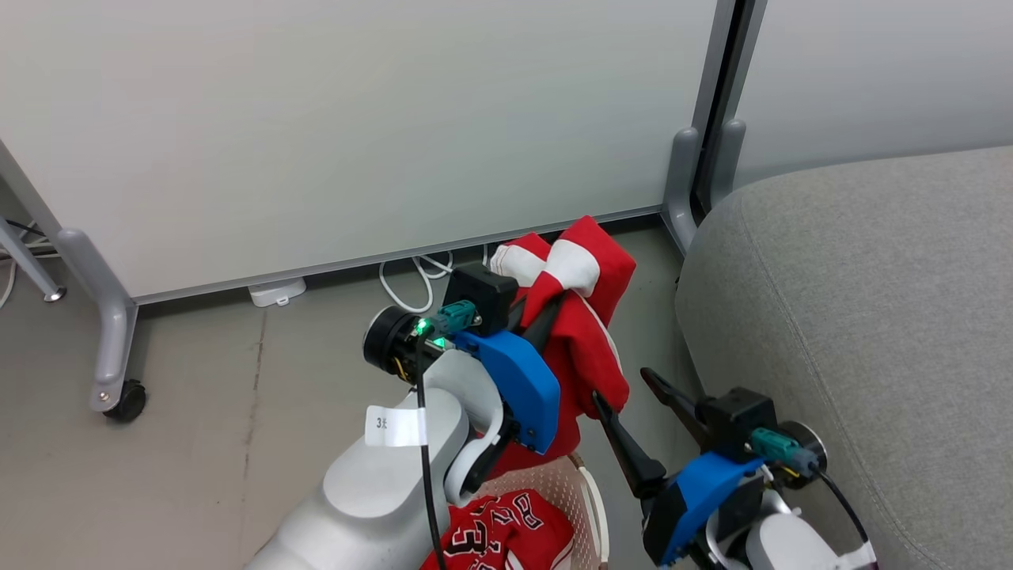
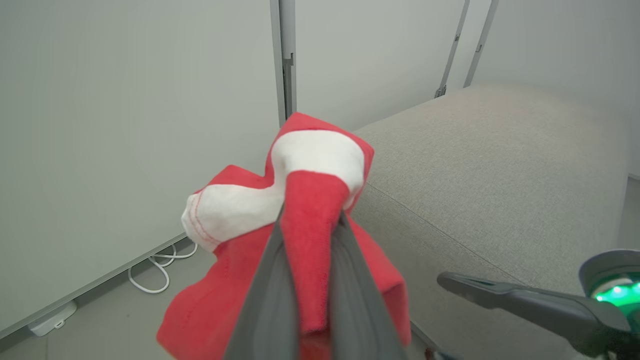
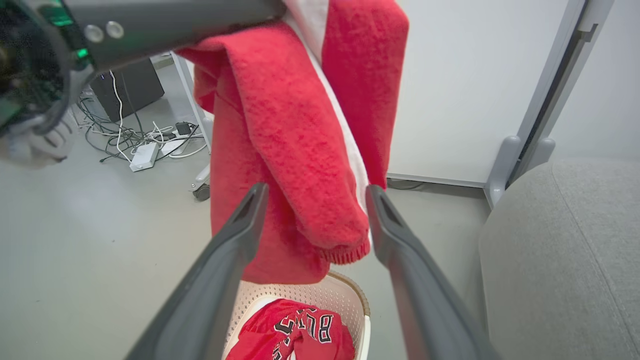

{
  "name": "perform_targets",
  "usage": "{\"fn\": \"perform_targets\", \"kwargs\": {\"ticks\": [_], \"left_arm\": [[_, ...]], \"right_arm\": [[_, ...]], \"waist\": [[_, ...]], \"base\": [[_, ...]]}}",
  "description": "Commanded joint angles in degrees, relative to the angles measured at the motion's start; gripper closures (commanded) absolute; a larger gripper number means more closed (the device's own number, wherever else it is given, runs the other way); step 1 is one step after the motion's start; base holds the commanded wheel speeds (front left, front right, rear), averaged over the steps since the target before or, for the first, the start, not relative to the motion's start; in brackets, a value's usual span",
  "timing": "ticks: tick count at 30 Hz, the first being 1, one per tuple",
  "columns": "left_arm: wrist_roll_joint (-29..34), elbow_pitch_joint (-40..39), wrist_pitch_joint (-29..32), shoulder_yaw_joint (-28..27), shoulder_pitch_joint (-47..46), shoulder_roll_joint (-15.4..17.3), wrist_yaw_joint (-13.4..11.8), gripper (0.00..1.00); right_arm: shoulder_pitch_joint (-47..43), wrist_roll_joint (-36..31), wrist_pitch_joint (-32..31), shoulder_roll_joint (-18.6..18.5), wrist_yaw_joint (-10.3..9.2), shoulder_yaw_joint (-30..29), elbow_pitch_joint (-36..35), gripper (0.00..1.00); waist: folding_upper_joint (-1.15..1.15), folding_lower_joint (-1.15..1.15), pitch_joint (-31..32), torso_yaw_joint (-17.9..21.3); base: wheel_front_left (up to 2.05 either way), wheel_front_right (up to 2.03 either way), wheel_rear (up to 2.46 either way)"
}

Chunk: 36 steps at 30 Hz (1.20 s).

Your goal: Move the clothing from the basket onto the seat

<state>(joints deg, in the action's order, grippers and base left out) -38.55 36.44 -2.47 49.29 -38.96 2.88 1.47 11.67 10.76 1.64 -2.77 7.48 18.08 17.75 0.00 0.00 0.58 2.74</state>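
My left gripper is shut on the striped clothing, a red garment with broad white stripes, and holds it up over the basket. In the left wrist view the cloth bunches between the closed fingers of the gripper. A red jersey with black-and-white lettering lies inside the cream basket. My right gripper stands open just right of the hanging garment, fingers apart and touching nothing. The grey seat is at the right.
White partition panels on grey wheeled legs stand behind. White cables and a power strip lie on the floor under them. More cables and a dark box sit farther left. The basket stands beside the sofa's side.
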Motion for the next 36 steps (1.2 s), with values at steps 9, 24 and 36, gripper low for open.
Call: {"fn": "perform_targets", "kwargs": {"ticks": [9, 24, 36], "left_arm": [[-1.9, -1.0, -0.5, 2.8, -1.2, 0.0, -0.4, 1.00], [-4.7, -2.4, -1.3, 6.2, -2.3, 0.0, -1.0, 1.00], [-6.0, -0.7, -2.5, 7.2, -3.1, 0.0, -1.5, 1.00]], "right_arm": [[8.6, 2.1, 0.5, -0.2, 0.03, 2.1, 8.7, 0.00], [18.7, 8.4, 3.6, -0.2, 0.03, 7.3, 21.7, 1.00], [20.4, 12.2, 6.8, -0.2, 0.03, 11.3, 25.9, 1.00]], "waist": [[0.00, 0.00, -0.3, -0.3], [0.00, 0.00, -0.4, -0.7], [0.00, 0.00, -0.1, 0.1]], "base": [[0.00, 0.00, 0.00], [0.00, 0.00, 0.00], [0.00, 0.00, 0.00]]}}
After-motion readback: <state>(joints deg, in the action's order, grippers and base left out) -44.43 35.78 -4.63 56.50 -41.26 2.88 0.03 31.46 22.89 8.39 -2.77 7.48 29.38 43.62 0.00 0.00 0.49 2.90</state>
